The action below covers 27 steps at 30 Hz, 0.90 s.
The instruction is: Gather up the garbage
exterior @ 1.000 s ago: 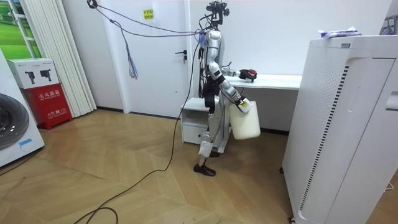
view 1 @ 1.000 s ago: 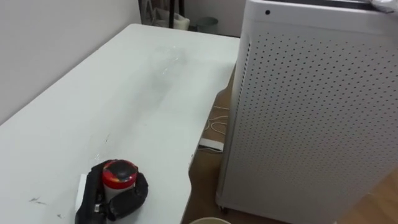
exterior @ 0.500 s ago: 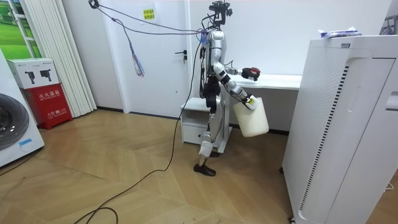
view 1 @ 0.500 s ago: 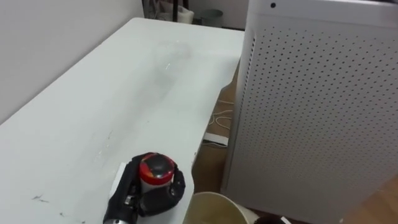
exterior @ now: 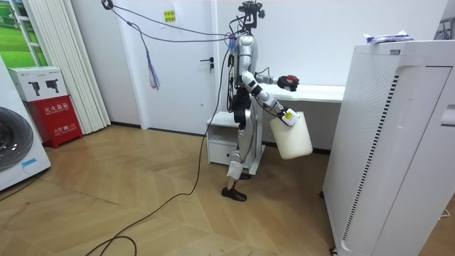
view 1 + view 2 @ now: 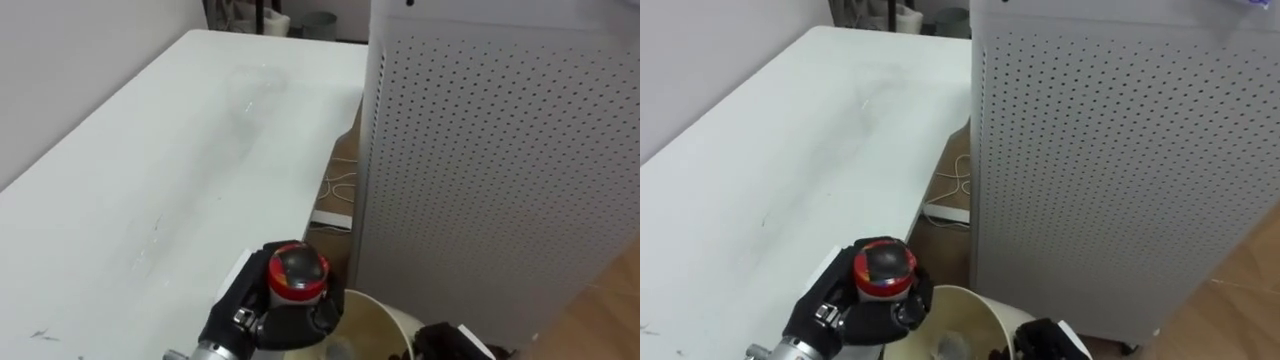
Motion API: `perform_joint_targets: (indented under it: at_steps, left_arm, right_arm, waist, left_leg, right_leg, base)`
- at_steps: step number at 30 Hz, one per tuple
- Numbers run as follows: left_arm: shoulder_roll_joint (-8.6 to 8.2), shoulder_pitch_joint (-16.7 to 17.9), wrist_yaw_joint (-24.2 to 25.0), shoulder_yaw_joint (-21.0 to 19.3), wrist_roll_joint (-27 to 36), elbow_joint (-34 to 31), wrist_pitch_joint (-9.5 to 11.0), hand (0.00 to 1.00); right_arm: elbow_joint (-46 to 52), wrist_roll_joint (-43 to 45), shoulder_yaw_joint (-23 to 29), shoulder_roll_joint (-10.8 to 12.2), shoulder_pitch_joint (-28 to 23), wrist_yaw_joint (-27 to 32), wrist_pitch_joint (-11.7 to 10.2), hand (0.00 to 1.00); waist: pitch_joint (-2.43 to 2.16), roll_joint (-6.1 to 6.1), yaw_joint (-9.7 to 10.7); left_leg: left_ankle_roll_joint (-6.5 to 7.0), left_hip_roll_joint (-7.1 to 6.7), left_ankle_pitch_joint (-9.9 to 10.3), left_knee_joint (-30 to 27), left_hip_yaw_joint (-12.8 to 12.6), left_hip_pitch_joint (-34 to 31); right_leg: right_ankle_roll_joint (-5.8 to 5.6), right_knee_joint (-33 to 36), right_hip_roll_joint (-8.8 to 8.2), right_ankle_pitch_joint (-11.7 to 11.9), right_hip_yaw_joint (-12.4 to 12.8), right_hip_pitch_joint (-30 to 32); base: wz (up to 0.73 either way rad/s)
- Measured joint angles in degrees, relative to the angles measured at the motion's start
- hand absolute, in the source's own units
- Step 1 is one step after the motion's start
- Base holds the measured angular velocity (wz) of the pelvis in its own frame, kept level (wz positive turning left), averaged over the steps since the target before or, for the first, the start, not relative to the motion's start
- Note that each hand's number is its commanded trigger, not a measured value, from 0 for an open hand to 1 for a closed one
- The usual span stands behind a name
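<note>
A small container with a red cap (image 6: pixel 296 272) sits in my left hand (image 6: pixel 262 318), whose dark fingers are curled round it. The hand hovers at the right edge of the white table (image 6: pixel 170 170), just over the rim of a cream bin (image 6: pixel 388 318). In the right eye view the red-capped container (image 6: pixel 883 267) is above the bin's rim (image 6: pixel 975 305), to the left of its opening. My right hand (image 6: pixel 447 343) holds the bin at its near side. In the room view I stand at the table's end, with the left hand (image 5: pixel 287 82) raised and the bin (image 5: pixel 292 135) hanging below it.
A tall white perforated cabinet (image 6: pixel 500 170) stands close on the right, leaving a narrow strip of floor beside the table. A white power strip with a cable (image 6: pixel 330 215) lies there. A wall runs along the table's left side. Small drawers (image 5: pixel 224 142) stand under the table.
My left hand has carried the red-capped container rightward, from over the table to its right edge above the bin. The bin has come up and forward under it.
</note>
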<state>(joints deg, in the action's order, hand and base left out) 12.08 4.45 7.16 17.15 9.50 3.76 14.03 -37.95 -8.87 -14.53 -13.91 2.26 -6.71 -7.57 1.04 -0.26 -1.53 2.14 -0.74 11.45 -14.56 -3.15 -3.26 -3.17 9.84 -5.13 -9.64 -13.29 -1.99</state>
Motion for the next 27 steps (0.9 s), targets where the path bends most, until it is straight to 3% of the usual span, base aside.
perform_joint_targets:
  at_steps: [5, 12, 15, 27]
  left_arm:
    - [0.53, 0.0, 1.94, 1.27, 0.0, -3.71, -0.02, 1.0]
    - [0.87, -0.04, 5.62, 1.7, 1.08, -3.97, -0.02, 1.0]
    - [0.98, -0.05, 6.42, 1.7, 1.15, -4.02, -0.02, 1.0]
    - [1.54, -0.03, 7.06, 2.36, 2.33, -2.9, -0.02, 1.0]
  right_arm:
    - [-0.01, -0.07, 0.0, 0.01, 0.06, 0.1, 0.0, 1.0]
    - [-0.59, -0.06, 0.0, 0.04, 1.17, -0.21, 0.0, 1.0]
    - [-1.44, -0.03, 0.0, 0.03, 1.17, -0.19, 0.0, 1.0]
    - [-1.56, -0.09, -0.01, 0.2, 1.74, -0.15, 0.0, 1.0]
  waist:
    - [0.01, -0.07, 0.55]
    - [0.4, -0.8, 1.15]
    - [0.32, -1.06, 1.2]
    - [0.22, -0.46, 1.23]
  left_leg:
    - [0.0, 0.01, 0.0, 0.02, -0.11, 0.18]
    - [0.0, 0.29, 0.0, -0.03, -1.48, -0.14]
    - [0.01, 0.28, 0.01, -0.07, -1.62, -0.22]
    - [0.02, 0.54, 0.0, -0.25, -3.28, -1.1]
  right_leg:
    - [0.0, 0.0, 0.02, 0.0, 0.27, 0.02]
    - [0.02, 1.02, 0.1, 0.0, 1.89, 1.33]
    - [0.05, 1.13, 0.09, 0.02, 2.17, 1.93]
    - [0.29, 1.9, 0.24, 0.17, 3.98, 3.53]
  base:
    - [-0.01]
    - [-0.1]
    - [-0.06]
    - [-0.08]
